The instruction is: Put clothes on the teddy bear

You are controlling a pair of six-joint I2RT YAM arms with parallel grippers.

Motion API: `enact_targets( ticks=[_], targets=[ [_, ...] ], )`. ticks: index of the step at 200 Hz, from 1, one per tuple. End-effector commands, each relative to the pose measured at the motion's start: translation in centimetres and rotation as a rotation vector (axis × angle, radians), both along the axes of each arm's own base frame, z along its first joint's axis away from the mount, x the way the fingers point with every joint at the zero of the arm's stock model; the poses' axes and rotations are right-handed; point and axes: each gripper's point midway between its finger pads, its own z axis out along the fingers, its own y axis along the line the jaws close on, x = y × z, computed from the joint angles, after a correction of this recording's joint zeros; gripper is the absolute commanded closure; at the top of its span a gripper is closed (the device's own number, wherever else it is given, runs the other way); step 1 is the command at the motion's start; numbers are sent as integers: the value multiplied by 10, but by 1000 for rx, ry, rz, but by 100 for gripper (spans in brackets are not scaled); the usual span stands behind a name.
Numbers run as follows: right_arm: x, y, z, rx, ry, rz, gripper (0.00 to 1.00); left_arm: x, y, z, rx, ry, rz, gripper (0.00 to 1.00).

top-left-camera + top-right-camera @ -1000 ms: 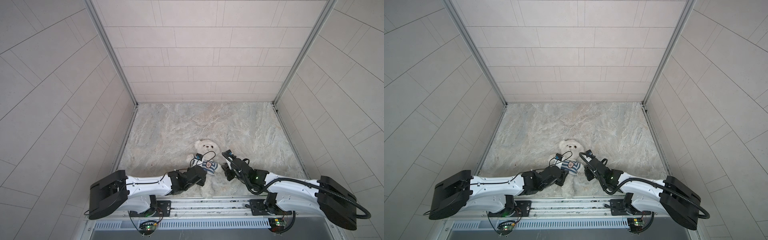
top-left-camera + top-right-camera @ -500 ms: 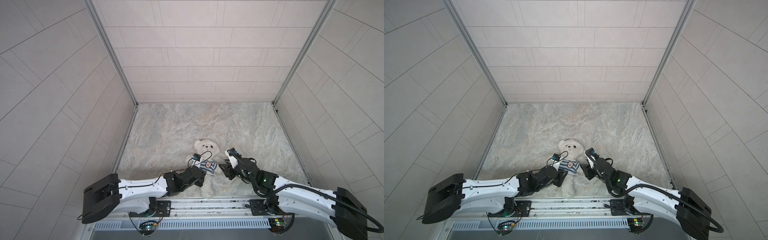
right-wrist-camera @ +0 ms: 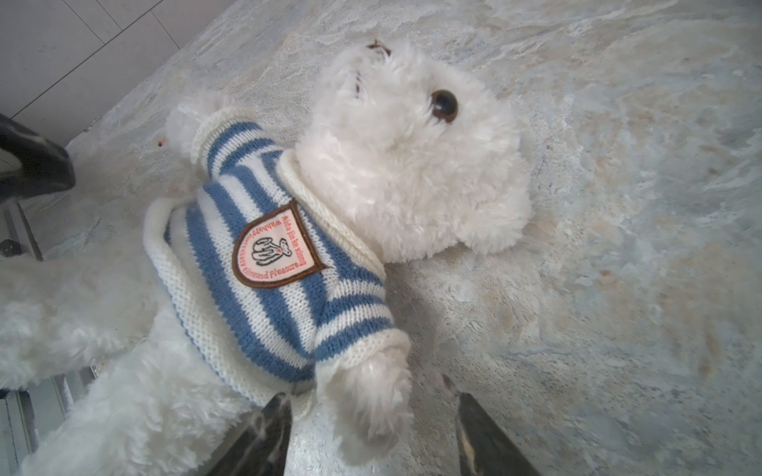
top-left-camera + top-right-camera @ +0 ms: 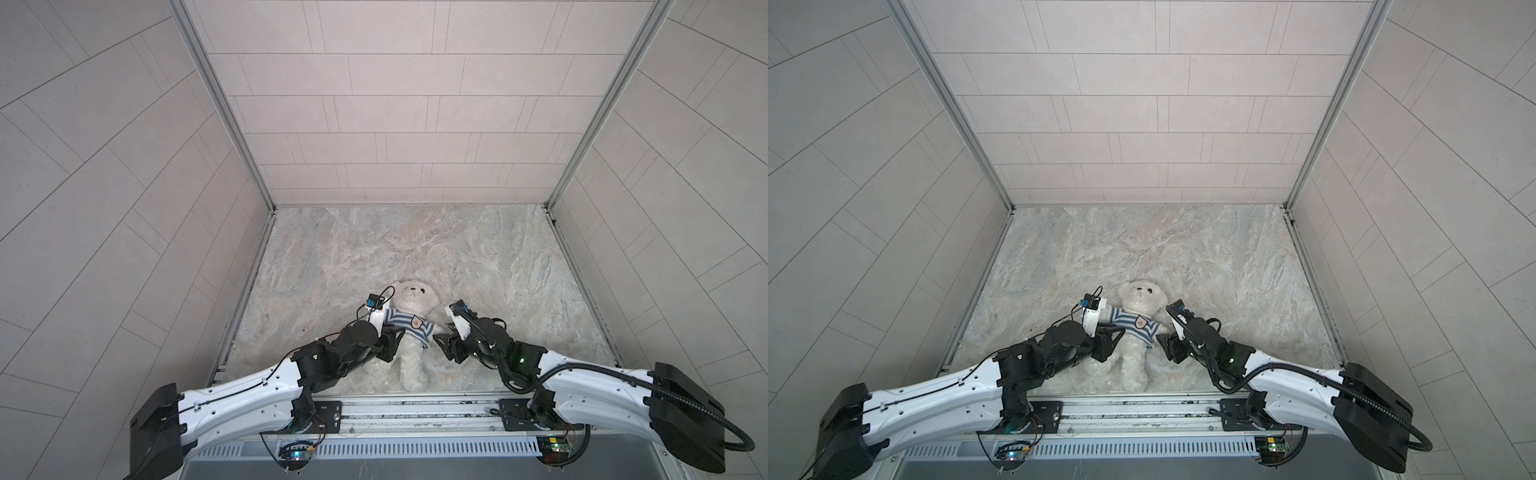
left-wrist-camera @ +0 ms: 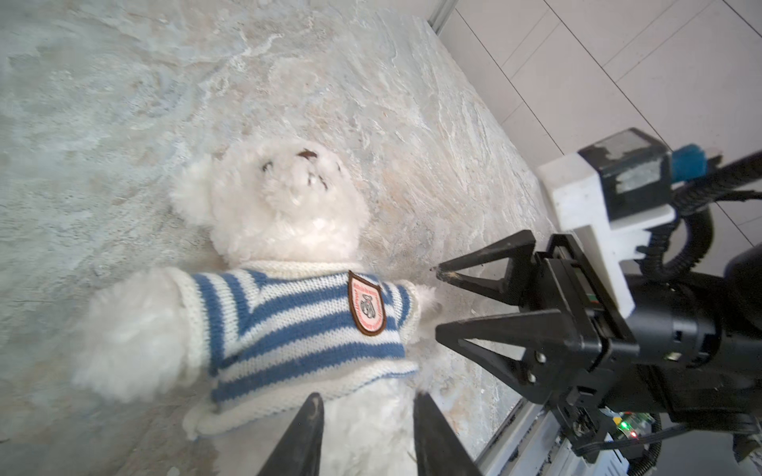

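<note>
The teddy bear [image 4: 415,296] [image 4: 1144,296], fluffy and white, lies on its back near the front edge in both top views. It wears a blue-and-white striped shirt [image 5: 288,325] [image 3: 264,288] with a chest badge; both paws poke out of the sleeves. My left gripper [image 5: 367,408] [image 4: 392,338] is open at the bear's side, its fingertips over the white belly just below the shirt hem. My right gripper [image 3: 371,408] [image 4: 440,345] [image 5: 436,300] stands open on the other side. The bear's sleeved arm [image 3: 371,395] lies between the right gripper's fingers without touching them.
The marble floor [image 4: 415,241] stretches behind the bear to tiled walls on three sides. A metal rail [image 4: 415,405] runs along the front edge just below the bear's feet, where both arm bases are mounted.
My right gripper has opened wide and let go at the bear's arm. My left gripper has opened a little beside the belly. The shirt now sits spread over the bear's chest.
</note>
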Motion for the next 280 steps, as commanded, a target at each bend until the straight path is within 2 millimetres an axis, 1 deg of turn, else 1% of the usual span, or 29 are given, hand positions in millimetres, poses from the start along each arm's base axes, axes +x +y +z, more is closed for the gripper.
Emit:
enact_targets(
  ticks=[1, 11, 27, 39, 57, 67, 92, 109, 131, 145, 158, 181, 202, 215, 223, 241, 262, 266, 270, 272, 280],
  targets=[
    [3, 0, 2, 23, -14, -18, 35, 5, -1, 11, 17, -12, -28, 59],
    [4, -1, -1, 13, -11, -29, 35, 9, -3, 10, 28, -6, -33, 59],
    [5, -3, -6, 2, -6, -39, 35, 14, -8, 2, 59, 27, -54, 59],
    [6, -2, -7, 5, -6, -41, 35, 14, -11, -9, 101, 49, -70, 59],
    [6, -2, -11, 13, -3, -49, 36, 13, -11, -32, 154, 90, -75, 60],
    [7, -3, -12, 17, -3, -53, 36, 12, -11, -41, 164, 108, -75, 60],
    [7, 0, -10, 29, -5, -51, 36, 9, -11, -56, 157, 140, -66, 59],
    [9, -5, -10, 13, -12, -69, 36, 8, -12, -66, 133, 170, -50, 59],
    [13, -16, -9, -15, -30, -106, 36, 7, -20, -72, 88, 205, -23, 58],
    [18, -26, -8, -18, -29, -132, 36, 4, -27, -73, 101, 207, -19, 57],
    [22, -33, -5, -5, -22, -142, 36, 3, -30, -76, 117, 208, -8, 57],
    [26, -46, 3, -13, -29, -155, 36, 4, -36, -78, 94, 220, 17, 56],
    [29, -57, 13, -2, -42, -179, 36, 8, -39, -74, 65, 214, 53, 54],
    [30, -63, 19, 9, -56, -199, 36, 11, -42, -66, 43, 199, 57, 51],
    [31, -68, 23, 12, -68, -215, 35, 13, -44, -58, 29, 177, 55, 45],
    [34, -81, 31, 0, -96, -270, 33, 17, -38, -38, 33, 109, 57, 26],
    [39, -100, 38, -7, -118, -345, 28, 25, -19, -23, 94, 8, 86, 14],
    [40, -102, 41, -2, -123, -356, 27, 26, -15, -20, 106, -10, 89, 13],
    [40, -105, 42, 1, -127, -366, 22, 27, -11, -16, 113, -28, 92, 12],
    [41, -106, 43, 2, -128, -370, 17, 28, -10, -15, 118, -36, 93, 11],
    [43, -112, 48, 9, -139, -392, 2, 30, -4, -8, 125, -69, 97, 9]
  ],
)
